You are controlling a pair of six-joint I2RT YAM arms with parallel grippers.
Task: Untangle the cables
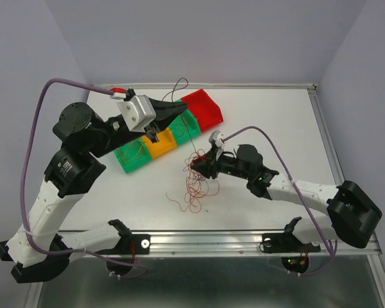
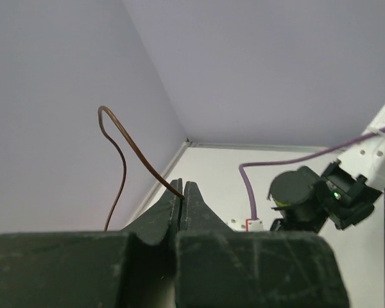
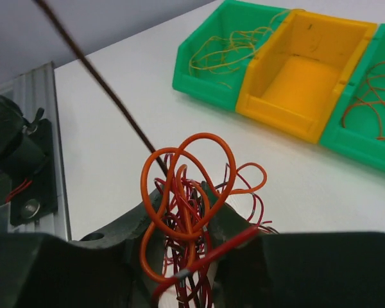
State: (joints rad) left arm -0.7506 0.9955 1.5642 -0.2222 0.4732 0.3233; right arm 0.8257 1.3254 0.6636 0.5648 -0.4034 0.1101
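Brown cable (image 2: 141, 158) between closed left jaws

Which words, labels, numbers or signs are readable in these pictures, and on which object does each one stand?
No text is readable anywhere.
A small label on a black joint of the left arm: white print, too small to read.
The bins and the table: no writing seen.

Bare table (image 1: 125, 205) lies left of the cables (image 1: 196, 176); bins (image 1: 163, 146) and left claw (image 1: 179, 106) crowd behind.
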